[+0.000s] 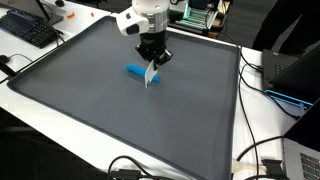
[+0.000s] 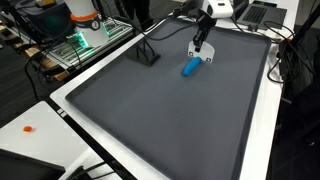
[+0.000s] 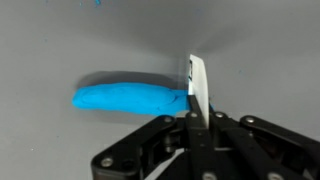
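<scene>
Grey mat (image 1: 90, 110) on a cluttered desk. Item one: my gripper (image 1: 151, 64), fingers clenched on a thin white strip (image 3: 197, 80), edge-up. Item two: blue cylinder (image 3: 130, 97) lying flat mid-mat, the strip across it near one end.

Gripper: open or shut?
Shut. Wrist view shows the gripper clamped on a thin white piece, across the blue object.

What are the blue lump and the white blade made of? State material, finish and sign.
Blue elongated rounded lump: probably soft dough or foam; matte, no glints, rounded ends. Thin white flat blade: likely rigid plastic; smooth, stands straight, unbent, in the claw.
</scene>
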Robot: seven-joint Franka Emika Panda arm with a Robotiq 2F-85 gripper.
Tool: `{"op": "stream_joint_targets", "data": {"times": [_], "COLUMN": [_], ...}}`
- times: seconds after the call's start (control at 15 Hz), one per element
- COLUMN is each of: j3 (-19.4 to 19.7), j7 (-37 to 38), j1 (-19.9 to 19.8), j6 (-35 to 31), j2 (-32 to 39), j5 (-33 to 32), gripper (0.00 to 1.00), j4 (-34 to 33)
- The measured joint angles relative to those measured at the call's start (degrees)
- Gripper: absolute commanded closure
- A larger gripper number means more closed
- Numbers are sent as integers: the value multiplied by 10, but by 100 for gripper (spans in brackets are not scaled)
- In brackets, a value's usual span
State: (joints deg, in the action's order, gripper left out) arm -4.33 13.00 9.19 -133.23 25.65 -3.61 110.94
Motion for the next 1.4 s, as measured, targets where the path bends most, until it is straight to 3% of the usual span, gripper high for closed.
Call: {"op": "stream_joint_targets", "data": {"times": [0.73,1.4], "j3": [1,-23], "j7": [-2,-51], "j1": [0,-7], "j6": [-3,9], "j2": [7,-8], "j5": [9,89], "gripper": [99,99], "j4": [4,24]}}
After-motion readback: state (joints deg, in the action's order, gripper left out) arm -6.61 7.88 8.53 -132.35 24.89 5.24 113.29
